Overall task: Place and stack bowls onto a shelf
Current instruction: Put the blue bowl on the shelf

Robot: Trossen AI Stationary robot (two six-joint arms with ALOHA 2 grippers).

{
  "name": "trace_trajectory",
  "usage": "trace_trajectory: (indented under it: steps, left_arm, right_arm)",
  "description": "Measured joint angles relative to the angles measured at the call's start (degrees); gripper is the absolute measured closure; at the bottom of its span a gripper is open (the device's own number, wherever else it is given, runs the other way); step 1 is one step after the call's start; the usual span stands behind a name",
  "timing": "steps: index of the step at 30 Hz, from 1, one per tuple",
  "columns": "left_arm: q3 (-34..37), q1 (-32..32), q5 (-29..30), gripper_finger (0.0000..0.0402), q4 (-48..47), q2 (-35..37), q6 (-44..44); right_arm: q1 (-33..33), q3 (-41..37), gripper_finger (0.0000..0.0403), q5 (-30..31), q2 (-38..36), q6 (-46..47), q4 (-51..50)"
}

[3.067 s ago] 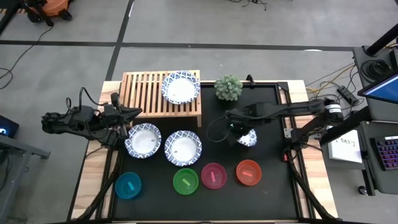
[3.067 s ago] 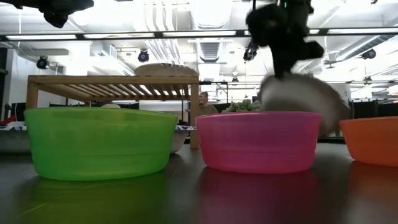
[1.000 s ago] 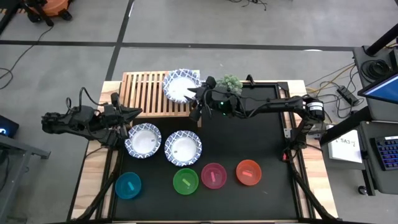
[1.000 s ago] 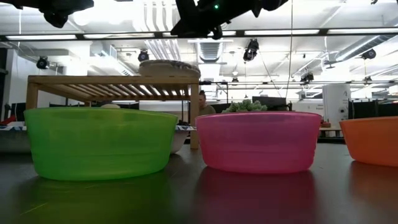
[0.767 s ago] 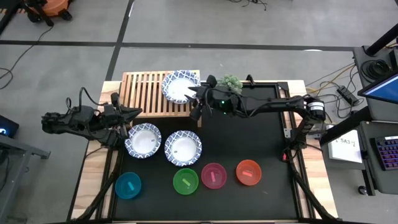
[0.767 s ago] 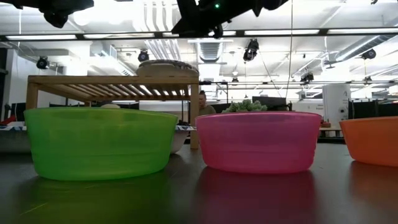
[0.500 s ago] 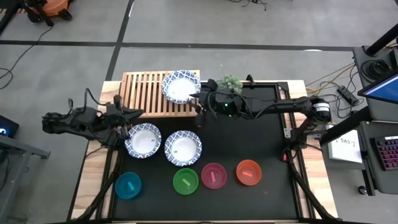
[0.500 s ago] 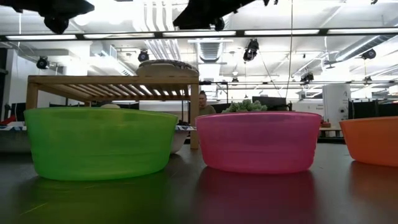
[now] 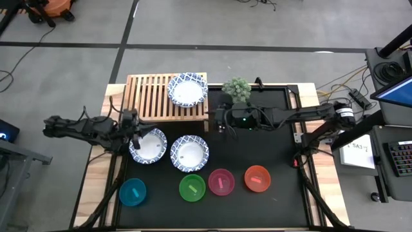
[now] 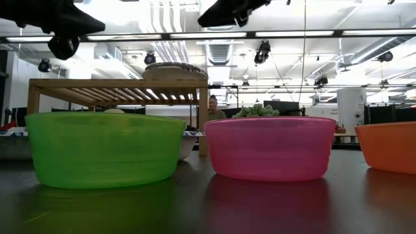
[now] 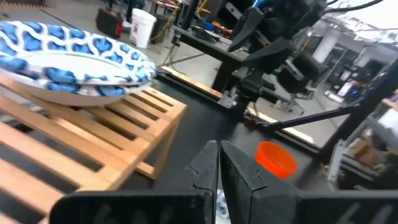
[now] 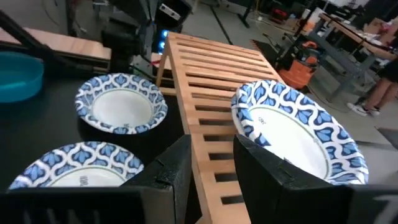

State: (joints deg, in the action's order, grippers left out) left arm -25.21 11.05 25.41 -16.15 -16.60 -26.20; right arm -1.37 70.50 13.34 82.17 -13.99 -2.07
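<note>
One wide white bowl with a blue rim (image 9: 187, 89) sits on the right end of the light-wood shelf (image 9: 151, 96); whether another lies under it I cannot tell. Two more white bowls (image 9: 148, 145) (image 9: 189, 153) rest on the black mat in front of the shelf. The teal (image 9: 133, 191), green (image 9: 192, 187), pink (image 9: 221, 182) and red (image 9: 257, 178) bowls stand in a row near the near edge. My right gripper (image 12: 211, 162) hovers open over the mat, right of the shelf. My left gripper (image 11: 218, 165) is shut, raised above the far-left rim of the left white bowl.
A small green potted plant (image 9: 237, 90) stands on the mat right of the shelf, close behind my right arm. The shelf's left half is bare slats. The mat right of the red bowl is open. A person shows far off in the room (image 10: 212, 107).
My right gripper has let go of the white bowl on the shelf and drawn back toward the table's right and near side, over the mat. The bowl has stayed on the shelf. My left gripper has moved right, toward the left white bowl.
</note>
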Motion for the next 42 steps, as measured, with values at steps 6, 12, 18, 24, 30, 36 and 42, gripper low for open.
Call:
trace_trajectory:
  steps: [6, 12, 18, 24, 30, 36, 42]
  left_arm:
    - [0.00, 0.02, -4.29, 0.0402, 3.43, -4.31, -3.78]
    - [0.00, 0.13, -9.05, 0.0402, 4.58, -7.99, -8.97]
    - [-2.01, 0.20, -12.07, 0.0402, 4.52, -10.33, -14.02]
    - [-5.16, 1.14, -16.30, 0.0402, 4.39, -13.61, -20.97]
    - [-7.97, 2.66, -19.68, 0.0402, 3.69, -18.62, -31.17]
    - [-13.14, 6.40, -24.19, 0.0402, -4.60, -25.57, -44.10]
    - [-21.69, 12.29, -28.80, 0.0402, -22.21, -35.28, -58.10]
  right_arm:
    - [-0.02, -7.56, 0.0303, -4.59, -4.72, -0.53, 5.42]
    - [-0.04, -17.03, 0.0311, -10.49, -11.19, -2.72, 13.60]
    - [-0.02, -24.31, 0.0320, -11.02, -18.23, -2.53, 18.01]
    - [-0.02, -29.28, 0.0326, -11.02, -23.27, -1.06, 19.24]
    - [-0.02, -31.93, 0.0323, -11.02, -25.22, -1.60, 20.95]
    - [-0.02, -32.04, 0.0331, -10.99, -25.54, -3.18, 20.82]
    - [-0.02, -32.05, 0.0335, -10.95, -25.55, -3.20, 19.89]
